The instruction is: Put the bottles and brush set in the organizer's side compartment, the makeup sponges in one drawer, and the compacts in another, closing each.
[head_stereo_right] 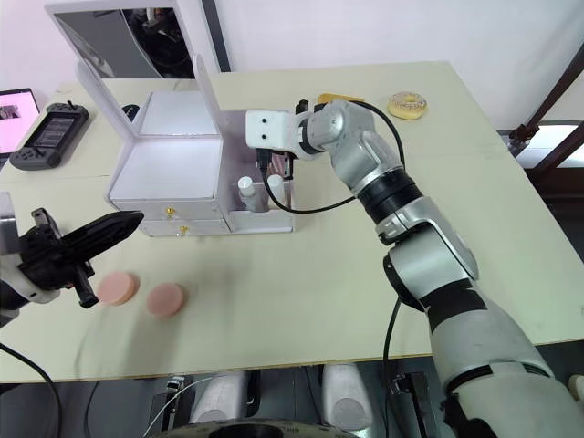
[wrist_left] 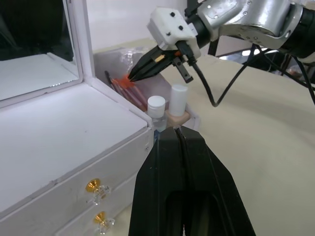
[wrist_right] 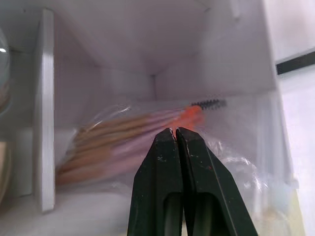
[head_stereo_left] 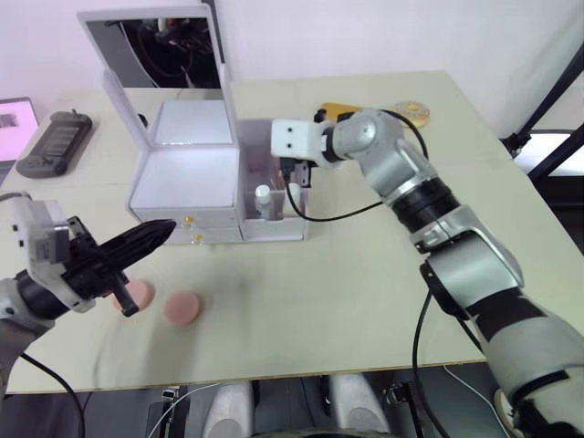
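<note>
The brush set (wrist_right: 138,135) lies in the side compartment (head_stereo_left: 274,196) at the right end of the organizer (head_stereo_left: 187,182), its clear bag slack around the slim handles; the right pincer (wrist_right: 175,132) is pressed together over the bag's top edge, though whether it nips the film cannot be told; the two bottles (wrist_left: 167,105) stand upright in the near part of the same bin, caps up. The bag looks light, limp and slippery; it would crumple rather than push, so a hold on the stiff brush handles through the film should serve better than one on loose plastic.

The two makeup sponges (head_stereo_right: 141,294) rest on the surface to the near left, in front of the drawers, close together; they look soft, featherlight and flat, so a pinch across the rim, one finger sliding under the edge, seems the way in. The left pincer (head_stereo_left: 160,233) is pressed together and empty, poised above them, pointing toward the gold-knobbed drawers (wrist_left: 96,201), which are both shut; the knobs are small and would want a fine, centred nip.
</note>
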